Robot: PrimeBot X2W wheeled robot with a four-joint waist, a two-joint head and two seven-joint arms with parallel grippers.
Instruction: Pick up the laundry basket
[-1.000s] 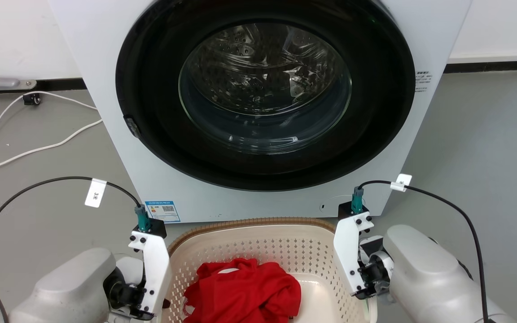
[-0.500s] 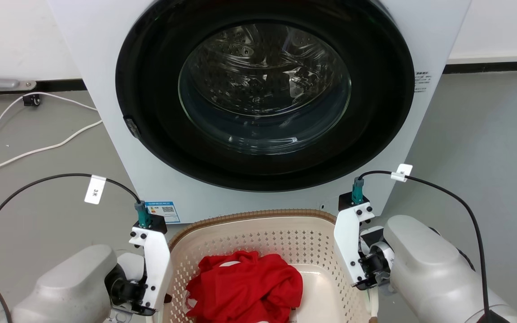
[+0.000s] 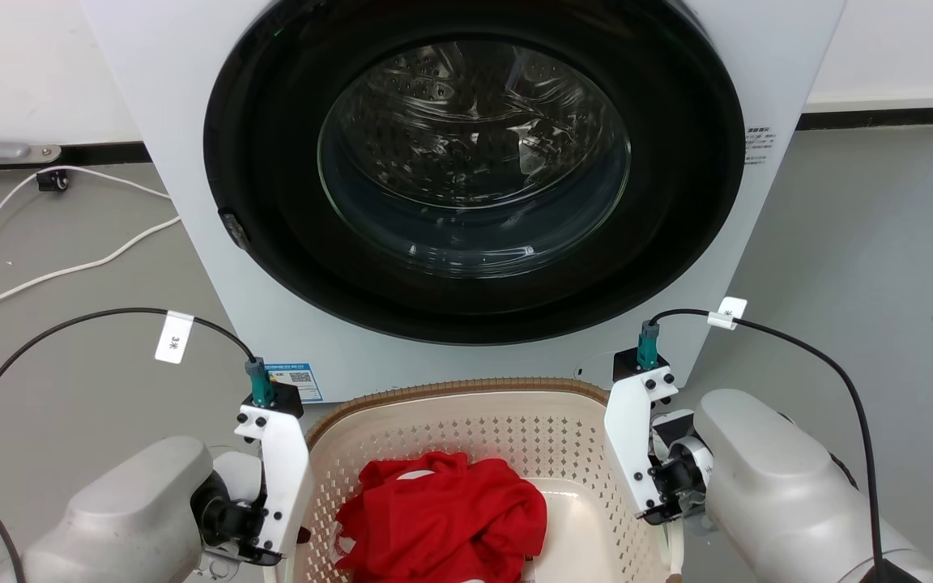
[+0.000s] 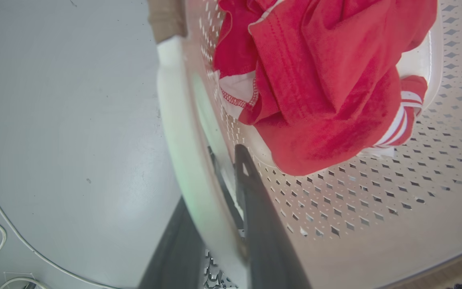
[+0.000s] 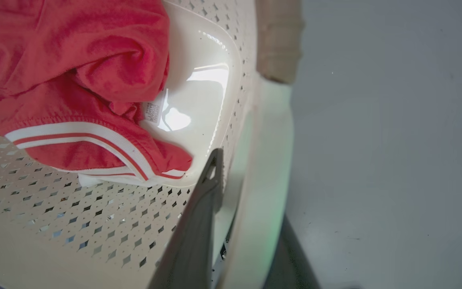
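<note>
The cream perforated laundry basket (image 3: 475, 437) with its brown rim sits low in the head view, just in front of the washing machine. A crumpled red garment (image 3: 442, 518) lies inside it. In the left wrist view my left gripper (image 4: 215, 180) is shut on the basket's white left handle (image 4: 179, 120), one dark finger inside the wall and one outside. In the right wrist view my right gripper (image 5: 247, 192) clamps the white right handle (image 5: 267, 140) the same way. The basket's near end is cut off by the head view's bottom edge.
The white washing machine (image 3: 758, 65) with its round dark door closed stands directly behind the basket. White cables (image 3: 53, 271) trail over the grey floor at the left. Grey floor (image 3: 879, 243) stretches to the right of the machine.
The basket rim and both wrists have risen a little in the head view, the right one more. The camera has shifted slightly.
</note>
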